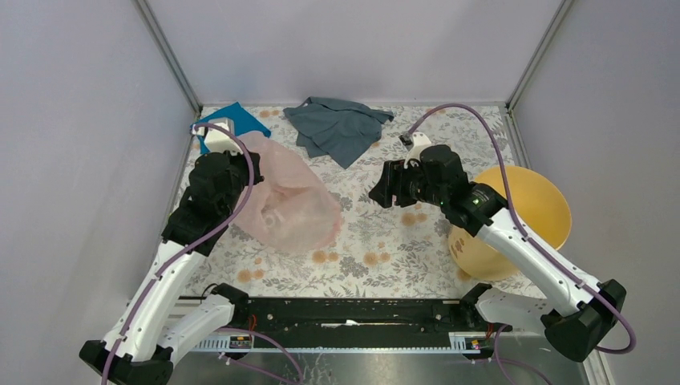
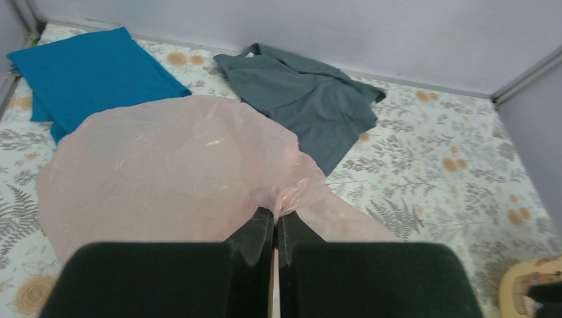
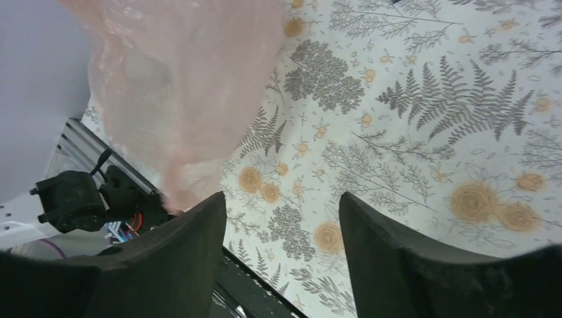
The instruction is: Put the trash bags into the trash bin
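Our left gripper has its two fingers squeezed together on a fold of the thin, wrinkly, pale pink plastic bag, which spreads out just in front of it. Our right gripper hangs over the flowery table with its fingers wide apart, holding nothing. The big round yellow-orange plastic bucket sits behind it, under our right arm, well apart from the bag

White arms, black joints, purple cables, black end effectors.

top: high, looking down | wrists: low, close | shared: trash bag
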`<action>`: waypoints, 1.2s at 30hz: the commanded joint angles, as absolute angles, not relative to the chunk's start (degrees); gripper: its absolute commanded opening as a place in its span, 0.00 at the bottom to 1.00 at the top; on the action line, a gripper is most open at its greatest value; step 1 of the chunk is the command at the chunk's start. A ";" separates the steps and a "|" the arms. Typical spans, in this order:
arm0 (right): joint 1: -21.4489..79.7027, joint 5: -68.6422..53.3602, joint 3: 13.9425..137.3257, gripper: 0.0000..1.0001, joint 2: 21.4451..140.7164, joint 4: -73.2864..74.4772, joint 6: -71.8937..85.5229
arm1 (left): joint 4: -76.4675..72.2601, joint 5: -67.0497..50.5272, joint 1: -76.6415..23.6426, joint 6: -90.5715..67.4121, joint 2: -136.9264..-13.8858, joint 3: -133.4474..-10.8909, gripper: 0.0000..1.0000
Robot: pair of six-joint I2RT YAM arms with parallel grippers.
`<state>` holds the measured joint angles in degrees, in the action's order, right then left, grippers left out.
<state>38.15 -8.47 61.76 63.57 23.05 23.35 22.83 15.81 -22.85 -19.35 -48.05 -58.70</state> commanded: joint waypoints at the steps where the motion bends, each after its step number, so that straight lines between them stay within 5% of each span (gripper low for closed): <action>1: 38.34 -2.93 67.18 0.79 60.46 30.43 20.64 | 17.43 18.27 -22.50 -17.29 -47.42 -56.61 0.00; 6: 38.35 5.02 73.09 1.00 56.37 40.88 18.98 | 17.71 15.21 -22.41 -17.84 -48.61 -55.37 0.00; 15: 38.33 23.08 88.43 1.00 50.72 60.56 21.75 | 17.85 13.37 -22.41 -18.49 -48.40 -55.12 0.00; 25: 38.37 42.74 90.62 1.00 46.27 80.14 39.12 | 17.92 11.95 -22.37 -18.81 -47.42 -54.61 0.00; 36: 38.32 42.95 78.19 0.99 57.21 68.02 35.52 | 17.76 10.26 -22.40 -19.29 -47.29 -54.32 0.00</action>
